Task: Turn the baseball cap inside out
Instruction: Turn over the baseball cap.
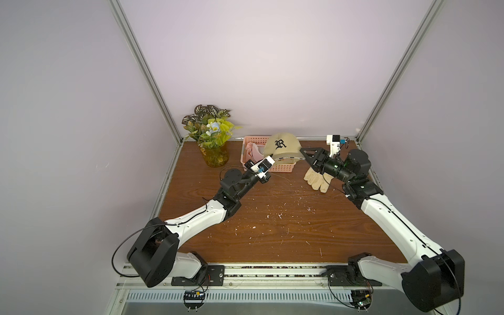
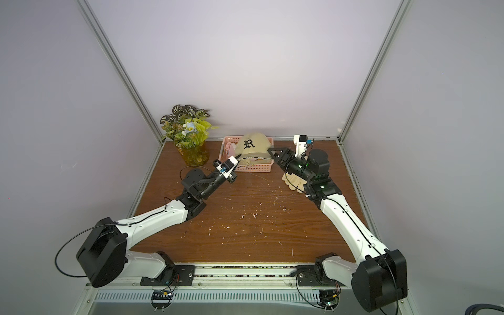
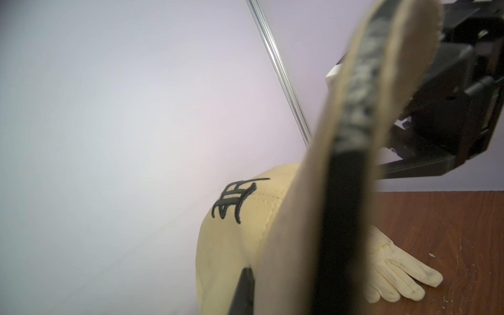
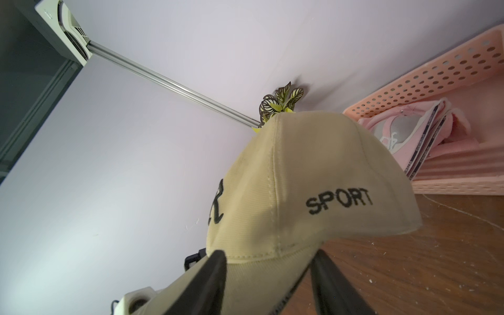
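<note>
Although both arms have reached the baseball cap (image 1: pixel 283 147), its beige crown is domed outward, with the embroidered "R" facing the camera in both top views – so the turning itself has, by this judgement, not begun. The cap is held up between the two grippers at the back of the table (image 1: pixel 272 218), over the front edge of the pink basket (image 1: pixel 281 168), its brim edge and the printed inner band showing along the bottom.

The left gripper (image 1: pixel 270 158) meets the cap's rim at the brim side; its fingers are pressed together, and the left wrist view (much blurred at close range) shows the brim running right along a dark finger, so it appears to be clamped on the brim. The right gripper (image 4: pixel 268 275) straddles the opposite rim below the word "SPORT": its two fingers stand apart on either side of the fabric, one outside and one seemingly under the edge – whether they pinch the cloth cannot be told from these views.

Done: the cap is raised and braced at two points of its rim. Left: pushing the crown through the opening until the lining faces out.

A second, pink cap (image 4: pixel 425 133) lies in the basket, and a pale glove (image 1: pixel 319 181) lies beneath the right arm.
</note>
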